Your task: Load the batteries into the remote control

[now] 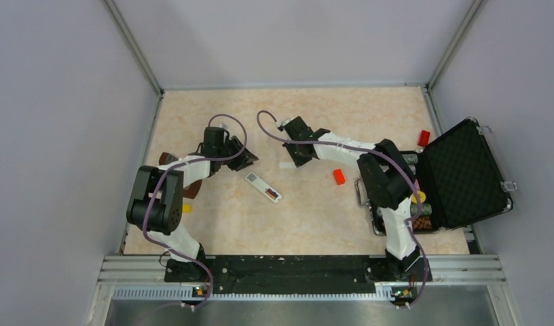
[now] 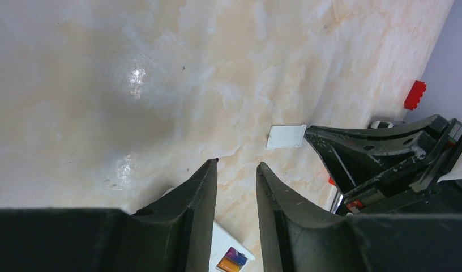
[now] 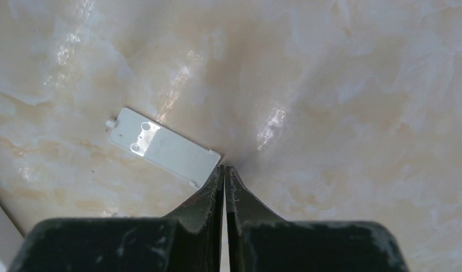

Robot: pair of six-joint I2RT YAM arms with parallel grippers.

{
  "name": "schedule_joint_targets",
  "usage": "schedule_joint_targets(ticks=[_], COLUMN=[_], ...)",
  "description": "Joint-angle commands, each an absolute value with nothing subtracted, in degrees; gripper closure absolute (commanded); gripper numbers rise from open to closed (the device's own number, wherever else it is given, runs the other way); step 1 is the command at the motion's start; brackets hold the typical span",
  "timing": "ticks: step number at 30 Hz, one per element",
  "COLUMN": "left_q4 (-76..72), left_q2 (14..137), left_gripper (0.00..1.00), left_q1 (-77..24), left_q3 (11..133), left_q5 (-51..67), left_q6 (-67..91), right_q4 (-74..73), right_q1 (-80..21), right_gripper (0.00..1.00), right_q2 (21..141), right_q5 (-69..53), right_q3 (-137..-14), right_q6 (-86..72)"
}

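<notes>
Here the slim white remote control (image 1: 263, 187) lies flat on the beige marbled tabletop (image 1: 315, 224), with the dark purple and orange batteries (image 1: 271, 195) at its near end. Just beyond it the left pincer (image 2: 237, 164) is slightly open, the right pincer (image 3: 223, 168) closed.

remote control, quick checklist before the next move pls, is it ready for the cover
1. Are the batteries in the remote control? Ok: purple and orange show in its open bay.
2. Are they fully seated? Cannot tell.
3. Is the battery cover off and lying flat on the table? Ok.
4. Is the right pincer ready to grasp the cover? Not ok: it is shut, with its tips at the cover's corner, holding nothing.
5. Is the left pincer free to steady the remote? Ok: it is open and empty near the remote's end.
</notes>
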State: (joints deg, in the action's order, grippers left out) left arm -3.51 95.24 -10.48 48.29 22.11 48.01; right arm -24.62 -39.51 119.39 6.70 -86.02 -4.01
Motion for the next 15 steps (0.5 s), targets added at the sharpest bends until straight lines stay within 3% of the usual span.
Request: schedule_joint_targets(ticks=[1, 15], left_q4=[-7.1, -7.9], left_q2=[93.7, 93.6], left_gripper=[0.64, 0.64], left_q1=[-10.1, -10.0], left_q3=[47.2, 46.4], left_q5=[23.0, 22.5], left_q6=[47.6, 47.8], right_q4=[-27.5, -29.6], right_q1=[-40.7, -40.5], right_gripper=[0.97, 0.94], right_q2=[115.6, 119.0], right_q5=[5.3, 6.5], right_q3=[-83.8, -91.3], right_q6=[-4.2, -5.0])
